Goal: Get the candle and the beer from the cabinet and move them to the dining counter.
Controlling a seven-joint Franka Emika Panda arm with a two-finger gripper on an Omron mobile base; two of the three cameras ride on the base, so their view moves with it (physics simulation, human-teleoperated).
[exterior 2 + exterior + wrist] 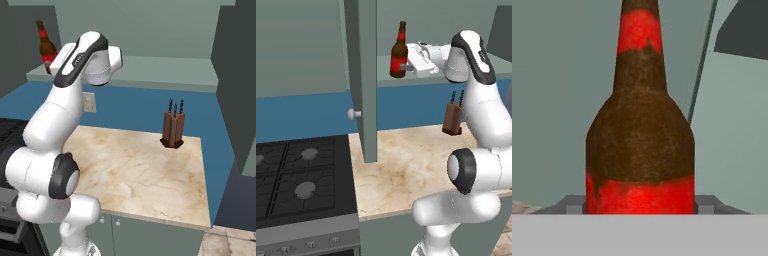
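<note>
The beer [399, 54] is a dark brown bottle with a red label. It stands upright at the open front of the cabinet, just right of the cabinet's swung-out grey-green door [363, 75]. My gripper [405, 65] reaches in level from the right and is shut on the bottle's labelled lower body. In the hand view the beer [640, 130] sits close between the two fingertips [574, 204], which press on either side of the label. From the right base view the beer [45, 46] shows behind my upper arm, above the cabinet shelf [150, 70]. The candle and the dining counter are out of view.
A brown knife block [452, 119] [173, 130] stands at the back of the short marble worktop [406, 170], below my forearm. A black gas stove [301, 175] lies to the left. The open door, with its round knob [351, 114], hangs over the worktop's left edge.
</note>
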